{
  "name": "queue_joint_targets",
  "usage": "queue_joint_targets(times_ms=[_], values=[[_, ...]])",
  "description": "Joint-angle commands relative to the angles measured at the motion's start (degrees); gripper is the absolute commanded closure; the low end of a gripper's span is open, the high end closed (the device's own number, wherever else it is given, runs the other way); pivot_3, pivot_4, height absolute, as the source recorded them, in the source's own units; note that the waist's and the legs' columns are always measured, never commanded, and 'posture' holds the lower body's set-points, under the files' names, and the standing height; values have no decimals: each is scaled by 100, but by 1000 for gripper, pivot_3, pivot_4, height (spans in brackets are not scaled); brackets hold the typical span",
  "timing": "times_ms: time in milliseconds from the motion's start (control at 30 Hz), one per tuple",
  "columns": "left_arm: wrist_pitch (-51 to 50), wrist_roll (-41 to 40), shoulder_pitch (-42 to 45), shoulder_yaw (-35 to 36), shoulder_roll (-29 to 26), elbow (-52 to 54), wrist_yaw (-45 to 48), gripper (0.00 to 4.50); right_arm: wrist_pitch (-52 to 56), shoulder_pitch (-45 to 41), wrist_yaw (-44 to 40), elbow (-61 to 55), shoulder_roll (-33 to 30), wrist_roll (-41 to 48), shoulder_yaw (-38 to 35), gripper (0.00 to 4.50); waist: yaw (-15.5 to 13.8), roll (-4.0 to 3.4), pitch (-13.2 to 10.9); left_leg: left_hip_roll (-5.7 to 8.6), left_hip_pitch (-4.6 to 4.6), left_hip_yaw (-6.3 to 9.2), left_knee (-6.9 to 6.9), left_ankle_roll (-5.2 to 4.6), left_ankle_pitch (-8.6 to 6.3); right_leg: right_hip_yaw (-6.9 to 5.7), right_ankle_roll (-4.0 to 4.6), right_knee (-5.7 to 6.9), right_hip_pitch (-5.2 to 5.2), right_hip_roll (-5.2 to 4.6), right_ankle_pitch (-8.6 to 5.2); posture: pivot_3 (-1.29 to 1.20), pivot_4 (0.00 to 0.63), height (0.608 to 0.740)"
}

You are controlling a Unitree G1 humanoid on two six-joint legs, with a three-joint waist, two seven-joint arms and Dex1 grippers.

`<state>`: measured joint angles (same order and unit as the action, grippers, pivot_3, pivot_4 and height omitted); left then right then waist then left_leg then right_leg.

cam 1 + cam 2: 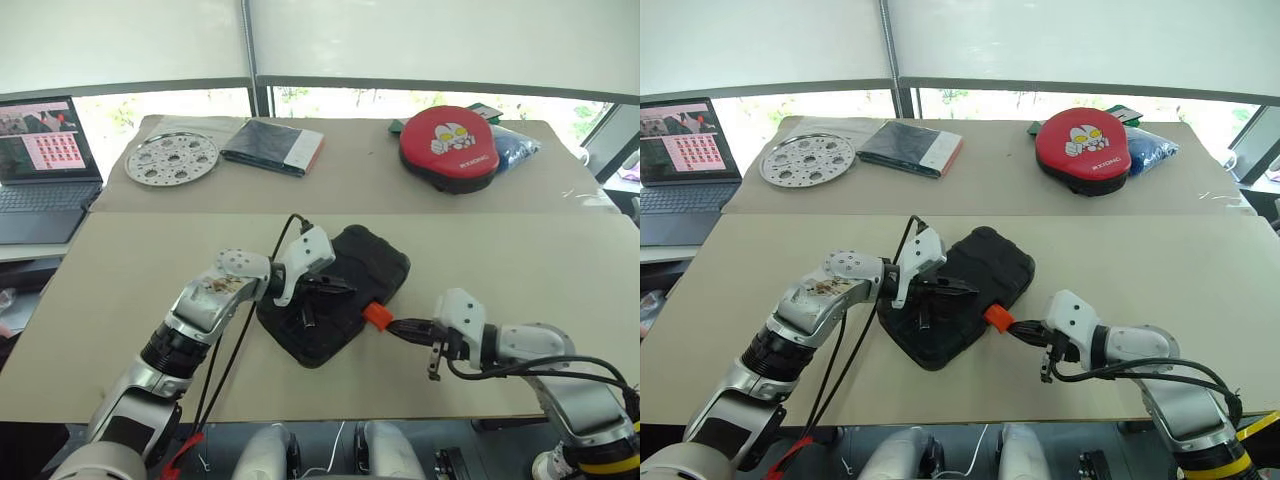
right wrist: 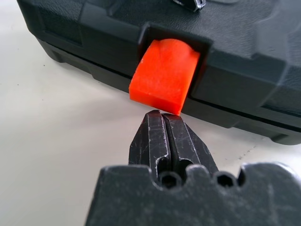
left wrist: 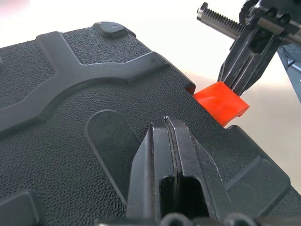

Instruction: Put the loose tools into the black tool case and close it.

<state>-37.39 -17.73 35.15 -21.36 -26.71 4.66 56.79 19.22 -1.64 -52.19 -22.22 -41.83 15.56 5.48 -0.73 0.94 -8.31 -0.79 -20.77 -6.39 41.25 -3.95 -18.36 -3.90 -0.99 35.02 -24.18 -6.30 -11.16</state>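
The black tool case (image 1: 372, 262) lies shut in the middle of the near table, its lid down. Its orange latch (image 1: 377, 316) sticks out of the front edge, flipped outward. My left gripper (image 1: 343, 287) is shut, its fingertips (image 3: 164, 125) resting on the textured lid just behind the latch (image 3: 221, 101). My right gripper (image 2: 163, 115) is shut too, with its tips right at the lower lip of the latch (image 2: 162, 75), touching or nearly so. The loose tools are out of view.
A laptop stands on a separate surface at the left; on the far table are a perforated metal disc (image 1: 172, 158), a dark flat book (image 1: 272, 145) and a red round pad (image 1: 450, 145) with a blue bag (image 1: 515, 148) behind it. Bare tabletop surrounds the case.
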Motion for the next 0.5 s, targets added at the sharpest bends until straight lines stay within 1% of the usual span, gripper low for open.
queue_joint_targets(times_ms=[33,167,300,367,500], values=[[-193,306,-271,-366,-75,-338,-23,4472,55,-73,11,-202,4,118,-116,4500,0,0,1,0,0,0,0,0,0,0,0,0,0,0,0,0,150,740],[-139,334,-260,-345,-74,-402,-19,4472,188,378,-327,-653,-337,681,-750,4500,-19,-2,4,1,-1,0,-2,-3,-2,0,0,-2,0,-3,0,0,150,740],[-91,359,-278,-355,-67,-443,1,4472,618,404,-431,-1064,-524,1368,-1195,4500,-12,2,24,0,5,0,-1,-18,-10,1,0,-2,6,-8,1,0,150,740],[-68,371,-282,-372,-50,-466,12,4472,799,291,-398,-1135,-558,1519,-1201,4500,-11,15,36,0,11,1,-4,-39,-23,2,1,-2,8,-10,1,0,150,740],[-50,388,-253,-403,-13,-500,30,4472,659,-68,-206,-793,-420,1036,-754,4500,-10,23,46,0,16,2,-13,-50,-30,4,4,-2,6,-15,0,0,150,740]])
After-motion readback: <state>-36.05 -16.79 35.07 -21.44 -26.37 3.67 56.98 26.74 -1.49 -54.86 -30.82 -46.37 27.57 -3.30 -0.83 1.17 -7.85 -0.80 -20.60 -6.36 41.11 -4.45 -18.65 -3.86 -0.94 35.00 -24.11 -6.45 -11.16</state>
